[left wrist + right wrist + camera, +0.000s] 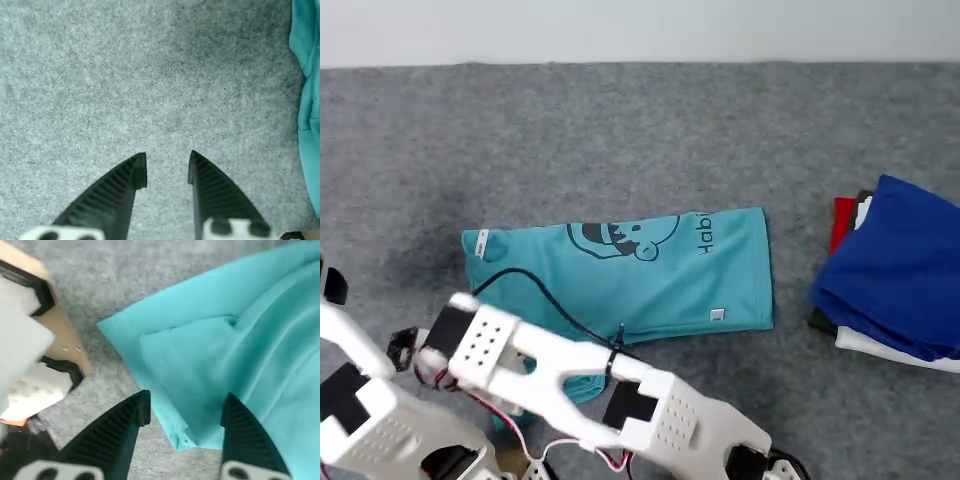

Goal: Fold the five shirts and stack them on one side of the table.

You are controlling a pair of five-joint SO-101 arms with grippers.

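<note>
One more to fold, by the look of it: the teal printed cotton shirt [650, 280], lying flat near the middle of the grey felt-covered table [620, 120], narrowed into a long band. Well apart to one side, the pile of folded shirts [890, 290], dark blue on top.

Hovering wide open and empty over the teal shirt's loose corner: the right claw [187, 400]. Lower straight down, sliding one finger under the hem and landing the other on top. Take every layer at that corner, not just the upper flap. Close fully before lifting.

Poised over bare felt just beside the shirt's edge, likewise parted and empty: the left claw [167, 157]. Bring across to pinch the matching corner, then carry both over together, low and slow, keeping the fold square.
</note>
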